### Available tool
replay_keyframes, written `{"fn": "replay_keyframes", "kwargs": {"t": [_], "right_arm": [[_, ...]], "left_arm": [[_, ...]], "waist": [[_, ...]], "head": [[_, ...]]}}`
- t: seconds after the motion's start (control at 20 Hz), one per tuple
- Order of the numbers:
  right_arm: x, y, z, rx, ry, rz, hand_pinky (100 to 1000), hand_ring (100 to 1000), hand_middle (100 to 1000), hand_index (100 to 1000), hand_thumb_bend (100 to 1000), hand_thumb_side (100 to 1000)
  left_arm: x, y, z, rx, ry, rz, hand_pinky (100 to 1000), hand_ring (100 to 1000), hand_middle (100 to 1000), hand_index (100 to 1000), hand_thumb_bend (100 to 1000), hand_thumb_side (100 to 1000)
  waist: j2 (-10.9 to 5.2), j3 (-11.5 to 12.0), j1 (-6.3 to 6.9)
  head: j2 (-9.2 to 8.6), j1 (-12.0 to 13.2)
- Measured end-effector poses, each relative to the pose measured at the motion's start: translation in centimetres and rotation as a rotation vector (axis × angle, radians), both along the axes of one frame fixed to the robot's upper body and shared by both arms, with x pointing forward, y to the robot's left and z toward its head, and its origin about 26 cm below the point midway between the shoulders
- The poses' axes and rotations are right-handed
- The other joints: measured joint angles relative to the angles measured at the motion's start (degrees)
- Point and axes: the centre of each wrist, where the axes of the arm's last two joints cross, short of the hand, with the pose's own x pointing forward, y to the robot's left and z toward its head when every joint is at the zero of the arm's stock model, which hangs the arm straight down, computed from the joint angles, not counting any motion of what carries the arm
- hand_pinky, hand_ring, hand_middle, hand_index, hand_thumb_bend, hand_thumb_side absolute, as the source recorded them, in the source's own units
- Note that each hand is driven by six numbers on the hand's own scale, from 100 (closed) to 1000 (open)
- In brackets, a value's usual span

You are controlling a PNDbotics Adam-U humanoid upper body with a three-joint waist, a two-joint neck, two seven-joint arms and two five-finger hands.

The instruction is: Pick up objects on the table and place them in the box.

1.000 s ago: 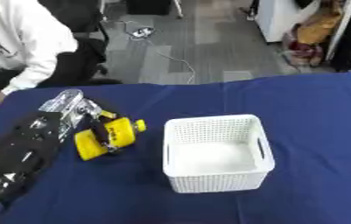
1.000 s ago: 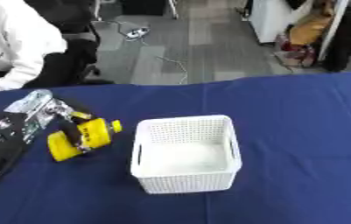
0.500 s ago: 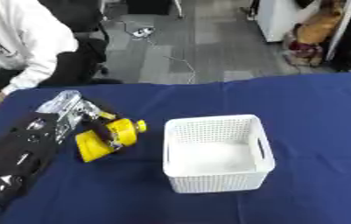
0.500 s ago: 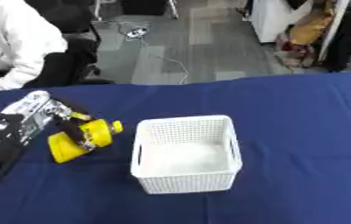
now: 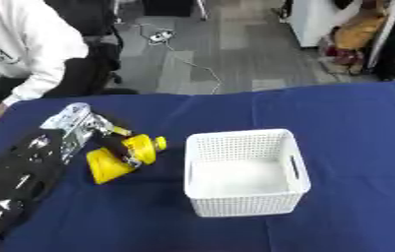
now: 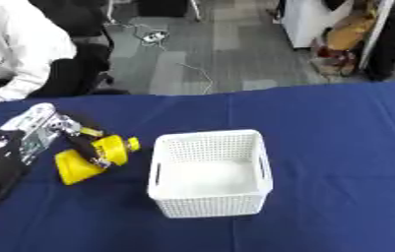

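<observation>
Your table [image 5: 355,128] is covered in blue cloth, with the white box [image 5: 245,172] near its middle (nothing inside). Your left hand [image 5: 88,130] reaches in from the left, fingers curled around the yellow bottle [image 5: 118,160], which lies tilted just left of the box.

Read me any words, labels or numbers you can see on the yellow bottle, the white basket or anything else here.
No text can be read.
Yellow bottle, with the left hand curled round it: no label shows.
White basket: plain perforated walls, no marking.
Blue tablecloth: plain.
White sweatshirt of the person at the far edge: a small dark mark, too blurred to read.
</observation>
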Motion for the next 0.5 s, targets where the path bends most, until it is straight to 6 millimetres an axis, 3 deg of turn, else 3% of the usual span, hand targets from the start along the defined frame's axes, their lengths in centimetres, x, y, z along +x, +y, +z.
{"fn": "replay_keyframes", "kwargs": {"t": [0.5], "right_arm": [[0.00, -0.02, -0.01, -0.005, 0.002, -0.002, 433, 497, 602, 742, 100, 1000]], "left_arm": [[-0.11, -0.18, 0.29, -0.033, -0.011, -0.017, 100, 100, 100, 255, 182, 809]], "waist": [[-0.24, 0.73, 0.33]], "head": [[0.00, -0.50]]}}
